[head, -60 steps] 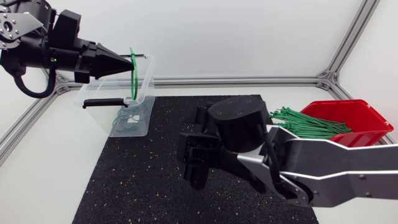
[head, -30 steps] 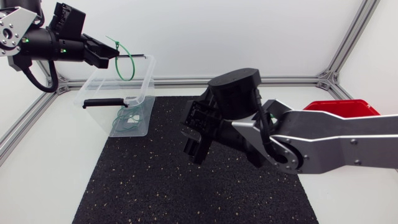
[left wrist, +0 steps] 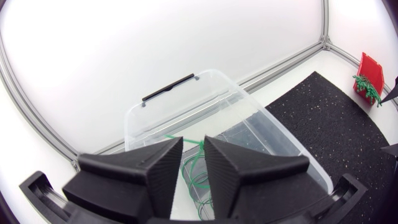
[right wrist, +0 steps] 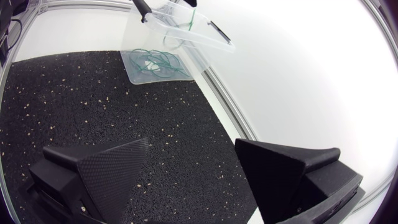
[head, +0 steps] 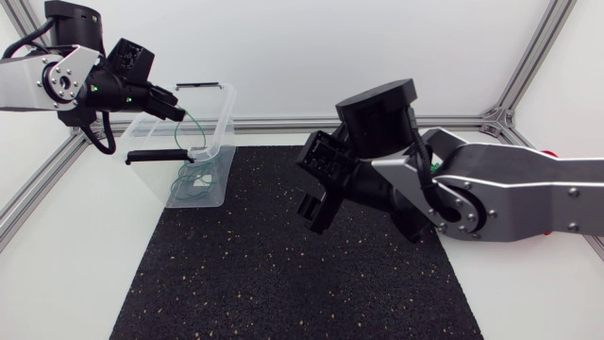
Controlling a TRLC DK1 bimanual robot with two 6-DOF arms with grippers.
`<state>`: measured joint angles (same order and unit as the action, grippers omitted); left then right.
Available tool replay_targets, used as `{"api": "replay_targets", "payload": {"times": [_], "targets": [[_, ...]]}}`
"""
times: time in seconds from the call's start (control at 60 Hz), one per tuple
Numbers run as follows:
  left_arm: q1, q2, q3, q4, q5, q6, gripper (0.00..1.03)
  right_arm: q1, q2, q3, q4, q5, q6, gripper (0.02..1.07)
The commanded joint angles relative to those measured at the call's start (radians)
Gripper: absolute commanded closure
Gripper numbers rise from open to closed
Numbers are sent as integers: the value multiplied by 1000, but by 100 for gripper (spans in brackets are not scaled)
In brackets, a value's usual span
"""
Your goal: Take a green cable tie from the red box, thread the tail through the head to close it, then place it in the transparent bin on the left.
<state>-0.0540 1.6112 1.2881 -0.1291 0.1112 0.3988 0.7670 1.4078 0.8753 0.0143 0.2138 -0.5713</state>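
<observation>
The head view looks down from above on the surface, taking in the black mat and the transparent bin at far left. The left wrist view sits close over that bin, looking down into it; the right wrist view, above the mat, faces left toward the bin, well apart from it. All 3 views share bin and mat.

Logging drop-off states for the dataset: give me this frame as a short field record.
left gripper: open, above the transparent bin
current tie: looped green cable tie in the bin's mouth, just under that gripper; contact unclear
bin floor: more closed ties
right gripper: open, empty, over the black mat
red box: beside the mat, green ties inside
</observation>
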Motion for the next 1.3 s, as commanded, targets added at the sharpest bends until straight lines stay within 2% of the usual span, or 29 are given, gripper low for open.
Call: {"api": "replay_targets", "payload": {"times": [0.0,0.067,0.083,0.2,0.267,0.6,0.683,1.017,1.283], "targets": [[-10,16,-35,14,-33,-17,30,-8,-44,17,-22,13,22,6],[-10,15,-36,11,-47,-20,5,-14,-66,13,-37,13,25,6],[-10,15,-36,11,-47,-20,3,-18,-72,13,-42,15,28,6],[-9,-8,-53,5,-50,-51,3,-40,-113,-1,-54,21,33,6],[-10,-28,-69,5,-85,-74,3,-60,-135,-12,-65,22,44,6],[-12,-200,-191,16,-88,-94,4,-172,-277,-91,-88,18,62,6],[-15,-261,-248,59,-104,-95,4,-207,-328,-124,-89,4,67,6],[8,-504,-480,203,-107,-101,4,-419,-500,-239,-73,-113,96,6],[34,-645,-598,210,-107,-100,4,-584,-655,-323,-79,-195,90,6]]}}
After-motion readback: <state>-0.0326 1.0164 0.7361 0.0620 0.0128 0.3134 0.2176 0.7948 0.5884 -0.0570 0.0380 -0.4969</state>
